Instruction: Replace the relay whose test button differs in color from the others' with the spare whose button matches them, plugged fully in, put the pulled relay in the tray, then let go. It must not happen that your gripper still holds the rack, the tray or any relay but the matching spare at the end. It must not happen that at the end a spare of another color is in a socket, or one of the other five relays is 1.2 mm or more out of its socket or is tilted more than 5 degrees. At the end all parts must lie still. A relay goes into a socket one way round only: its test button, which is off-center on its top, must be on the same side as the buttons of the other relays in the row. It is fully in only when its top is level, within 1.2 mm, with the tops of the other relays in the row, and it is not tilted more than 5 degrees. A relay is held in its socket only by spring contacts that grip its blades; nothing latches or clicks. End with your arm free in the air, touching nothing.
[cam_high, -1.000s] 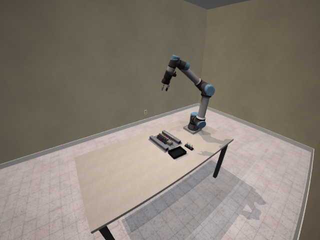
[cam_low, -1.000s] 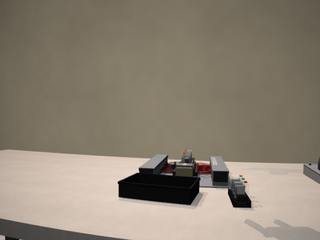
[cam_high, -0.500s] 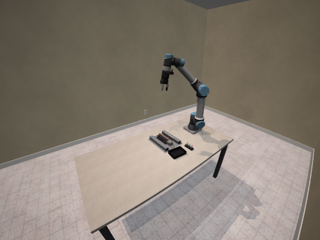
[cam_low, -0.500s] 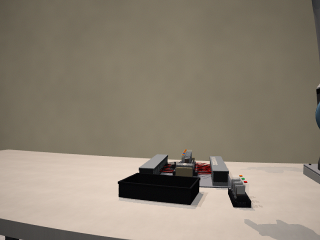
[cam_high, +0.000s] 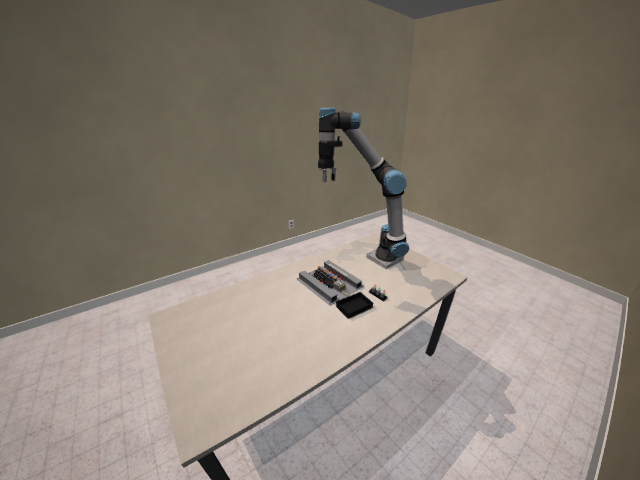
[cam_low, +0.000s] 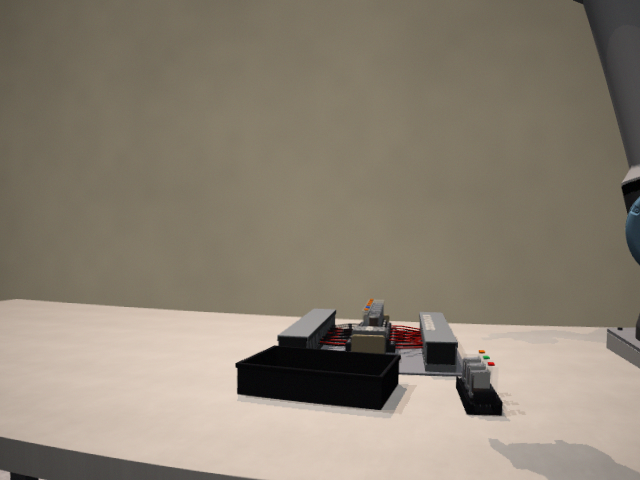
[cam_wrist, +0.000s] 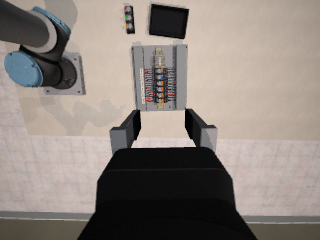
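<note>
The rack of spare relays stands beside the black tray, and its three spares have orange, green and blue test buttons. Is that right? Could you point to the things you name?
Not quite: the third button is red, not blue. The exterior view shows it on the spare nearest the camera. The rack (cam_high: 381, 296) (cam_low: 483, 408) (cam_wrist: 131, 31) does stand beside the black tray (cam_high: 354, 314) (cam_low: 310, 384) (cam_wrist: 168, 21), and the other two buttons are orange and green.

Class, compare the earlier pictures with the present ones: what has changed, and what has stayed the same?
The arm has swung its wrist so the open gripper, tilted before, now points straight down, high above the table. Nothing was taken hold of or let go. The relay row, spare rack and black tray stayed put.
</note>
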